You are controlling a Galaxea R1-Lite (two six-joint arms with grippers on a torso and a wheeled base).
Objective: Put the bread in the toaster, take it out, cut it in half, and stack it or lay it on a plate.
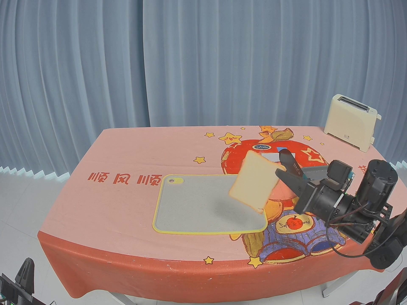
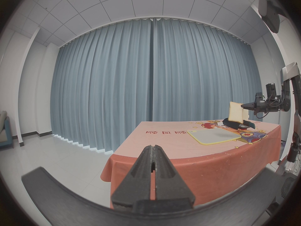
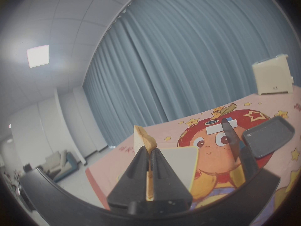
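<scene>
A slice of bread (image 1: 255, 181) hangs tilted in the air over the right end of the grey cutting board (image 1: 199, 206). My right gripper (image 1: 282, 164) is shut on its right edge. The right wrist view has the bread (image 3: 141, 137) edge-on, pinched between the fingers (image 3: 138, 170) of that gripper (image 3: 150, 157). The cream toaster (image 1: 351, 121) stands at the table's far right corner, well behind the gripper. My left gripper (image 2: 153, 160) is shut with nothing in it, off the table's left side and below its edge. From there the bread (image 2: 235, 112) is far off.
A dark grey tray (image 3: 268, 135) lies on the table right of the board, with a black-bladed knife (image 3: 231, 138) beside it. The yellow-rimmed board (image 3: 178, 164) sits near the front edge of the pink tablecloth (image 1: 123, 157). A curtain hangs behind the table.
</scene>
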